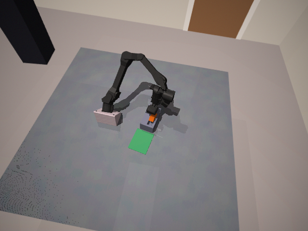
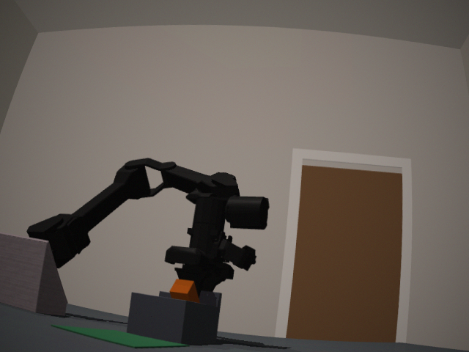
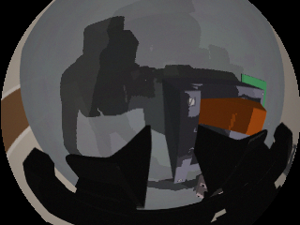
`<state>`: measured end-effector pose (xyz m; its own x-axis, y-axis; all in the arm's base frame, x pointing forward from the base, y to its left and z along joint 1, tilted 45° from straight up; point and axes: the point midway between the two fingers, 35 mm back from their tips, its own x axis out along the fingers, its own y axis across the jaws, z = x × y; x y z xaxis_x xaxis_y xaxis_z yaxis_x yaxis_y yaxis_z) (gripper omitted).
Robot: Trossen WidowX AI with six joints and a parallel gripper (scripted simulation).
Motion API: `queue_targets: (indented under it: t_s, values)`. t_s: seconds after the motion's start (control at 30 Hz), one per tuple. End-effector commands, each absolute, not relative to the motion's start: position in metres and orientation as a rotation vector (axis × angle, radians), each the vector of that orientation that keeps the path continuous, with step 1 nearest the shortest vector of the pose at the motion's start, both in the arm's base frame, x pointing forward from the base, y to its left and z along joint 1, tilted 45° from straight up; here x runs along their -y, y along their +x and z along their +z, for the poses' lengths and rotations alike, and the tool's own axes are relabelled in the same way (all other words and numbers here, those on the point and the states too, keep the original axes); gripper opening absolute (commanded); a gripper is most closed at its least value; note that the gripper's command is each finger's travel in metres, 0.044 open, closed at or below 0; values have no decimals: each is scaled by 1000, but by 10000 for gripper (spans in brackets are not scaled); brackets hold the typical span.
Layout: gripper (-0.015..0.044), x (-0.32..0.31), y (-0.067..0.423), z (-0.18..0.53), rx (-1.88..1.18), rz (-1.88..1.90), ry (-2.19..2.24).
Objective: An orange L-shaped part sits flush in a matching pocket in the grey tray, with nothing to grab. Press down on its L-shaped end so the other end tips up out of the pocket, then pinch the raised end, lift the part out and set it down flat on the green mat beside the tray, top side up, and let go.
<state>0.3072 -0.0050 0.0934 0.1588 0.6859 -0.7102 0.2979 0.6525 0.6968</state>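
Orange L-shaped part [image 2: 184, 290] tilted in grey tray [image 2: 163, 318], one end raised above the rim.
Black gripper [image 2: 206, 281] bears down on the tray's far end, jaws partly apart, holding nothing. Flat green mat [image 1: 140, 140] lies just beside the blocky, matte tray.

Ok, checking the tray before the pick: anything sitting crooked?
Yes. The orange part is tilted, one end raised above the grey tray rather than flush in its pocket. The claw presses at its other end, holding nothing.
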Motion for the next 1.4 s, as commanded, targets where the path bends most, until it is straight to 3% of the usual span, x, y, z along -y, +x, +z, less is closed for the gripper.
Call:
queue_targets:
  t_s: [0.0, 0.2, 1.37]
  values:
    - [180, 29, 307, 111, -1421, 327, 872]
    - [180, 77, 290, 152, -1423, 330, 875]
    - [180, 74, 290, 149, -1425, 329, 884]
